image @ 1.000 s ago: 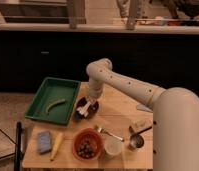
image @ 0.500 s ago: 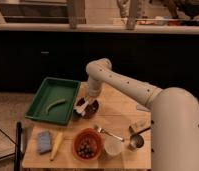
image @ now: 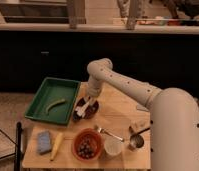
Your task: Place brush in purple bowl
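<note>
One wooden table (image: pixel 118 112) is carrying every item listed. Nearest row: blue sponge (image: pixel 44 141), yellow corn cob (image: pixel 57 145), orange bowl (image: pixel 87 144) holding dark berries, small white bowl (image: pixel 113 146), metal cup (image: pixel 136 142). Fork (image: pixel 109 132) is lying just behind the orange and white bowls; tan block (image: pixel 140 125) is sitting near the right edge. Middle: purple bowl (image: pixel 85 109) is holding the brush (image: pixel 83 107), whose white handle is lying across its inside. Gripper (image: pixel 90 101) is hovering directly over that bowl, close to the brush. Green tray (image: pixel 68 87), beside the bowl on the left, is containing one curved green vegetable (image: pixel 54 105). Dark counter (image: pixel 98 29) is running behind.
</note>
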Tool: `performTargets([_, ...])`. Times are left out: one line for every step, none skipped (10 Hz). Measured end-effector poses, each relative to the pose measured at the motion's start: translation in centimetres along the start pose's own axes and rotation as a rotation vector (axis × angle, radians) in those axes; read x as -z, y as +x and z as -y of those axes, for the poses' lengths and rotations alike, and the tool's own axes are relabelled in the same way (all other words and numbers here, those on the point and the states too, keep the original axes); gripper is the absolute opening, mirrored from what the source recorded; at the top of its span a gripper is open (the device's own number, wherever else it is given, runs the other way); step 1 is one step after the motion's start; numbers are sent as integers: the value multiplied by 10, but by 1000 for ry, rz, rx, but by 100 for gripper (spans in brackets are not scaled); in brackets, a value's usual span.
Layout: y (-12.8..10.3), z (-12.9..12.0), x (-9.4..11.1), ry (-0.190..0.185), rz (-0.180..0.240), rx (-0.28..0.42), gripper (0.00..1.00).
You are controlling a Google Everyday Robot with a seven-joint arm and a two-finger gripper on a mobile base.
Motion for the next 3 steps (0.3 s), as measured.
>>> performTargets([1, 0, 0, 0, 1, 0, 80])
performTargets([3, 0, 0, 1, 1, -1, 80])
performTargets([5, -1, 0, 2, 1, -4, 80])
